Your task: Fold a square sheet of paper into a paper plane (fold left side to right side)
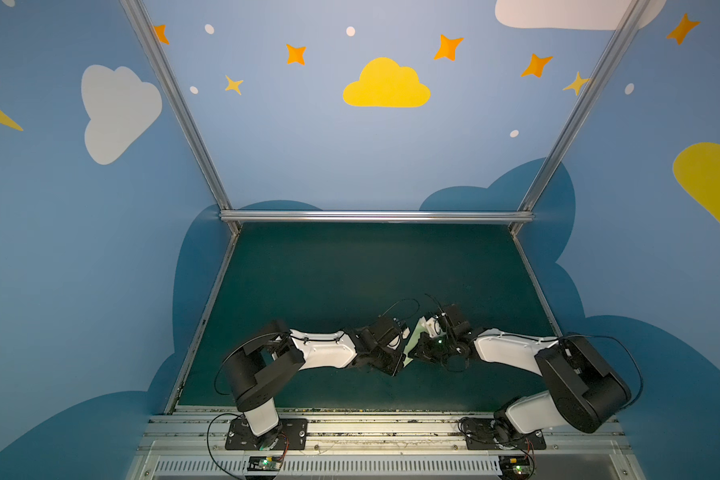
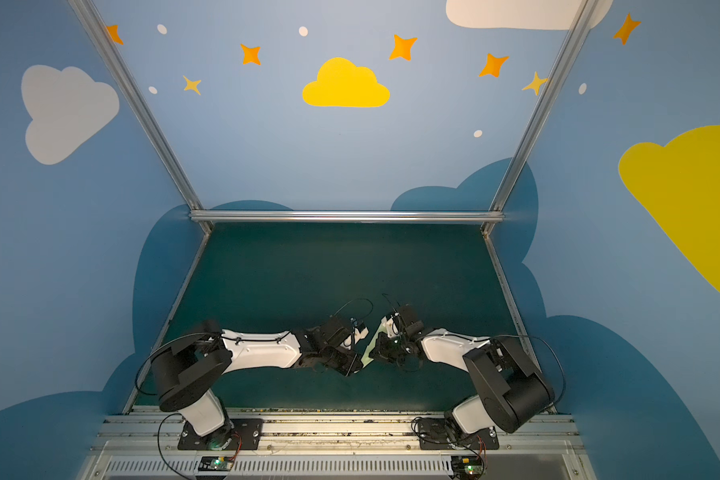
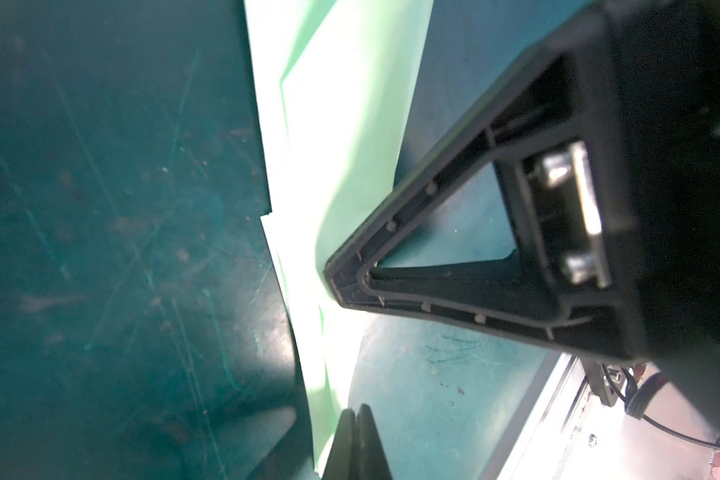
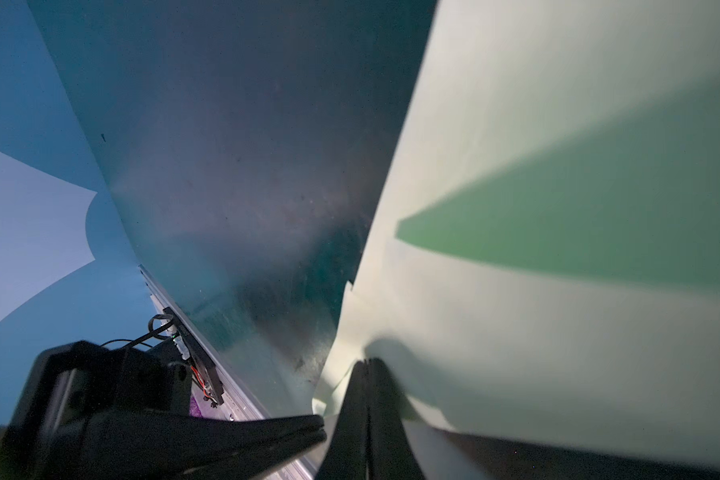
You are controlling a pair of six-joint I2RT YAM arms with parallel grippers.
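**A:** What's over on the left?

**B:** The left arm reaches in from its base toward the middle of the dark green surface point(image 1: 350, 270). The left hand point(image 3: 356, 409) has its two fingers pressed flat together, with no gap between them.

**A:** Holding anything?

**B:** Its tips sit right against the edge of the paper plane point(image 1: 413, 343). I cannot tell whether that edge is caught between them.

**A:** Where is the plane, then?

**B:** It is in the middle, between the two hands, over the near half of the surface. In both top views it shows as a narrow pale green strip, slanted, mostly hidden by the wrists. I cannot tell whether it touches the surface. Up close it is folded paper in overlapping layers, with a darker green wedge across it.

**A:** And the right?

**B:** The right hand point(image 4: 368, 362) is clamped on the paper, which puckers where the tips bite. In the left wrist view the paper bends around that tip. Behind the hand, the right arm folds back to its base at the near right.
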